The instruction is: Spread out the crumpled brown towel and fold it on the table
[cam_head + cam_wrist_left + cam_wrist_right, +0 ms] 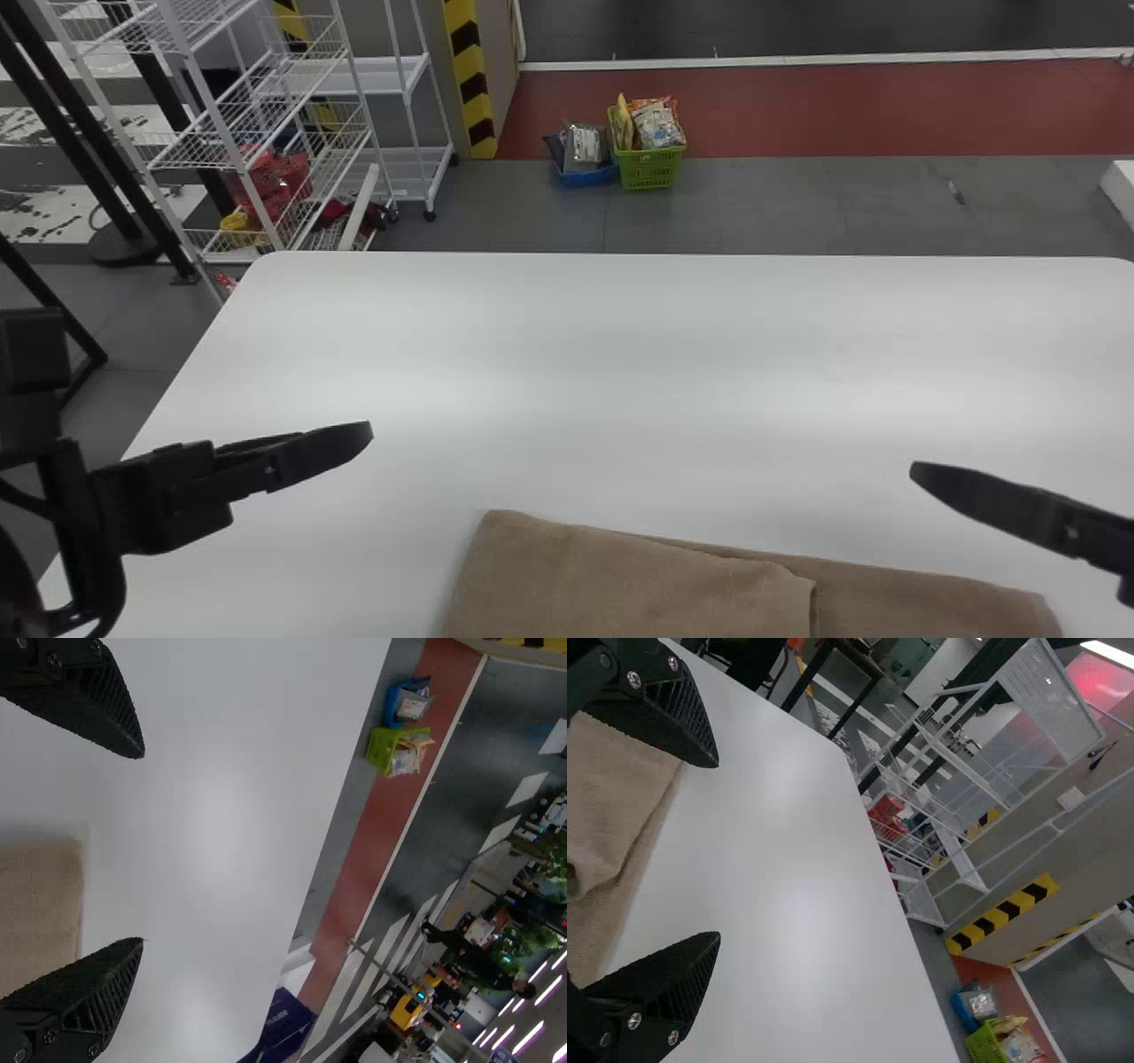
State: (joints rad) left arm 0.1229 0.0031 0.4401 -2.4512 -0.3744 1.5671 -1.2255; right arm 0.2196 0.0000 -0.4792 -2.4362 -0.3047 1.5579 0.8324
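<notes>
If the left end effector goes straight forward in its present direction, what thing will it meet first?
Probably the white tabletop ahead of the left end effector; its height is hard to judge, so it may pass above. The brown towel seems off that line.

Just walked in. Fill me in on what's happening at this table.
A two-armed robot is working on folding a brown towel, but nothing is holding it right now. The left hand and right hand are both open, one toward each side of the towel. It lies fairly flat on the white table, one layer folded over another; whether the folding is finished, I can't tell.
</notes>
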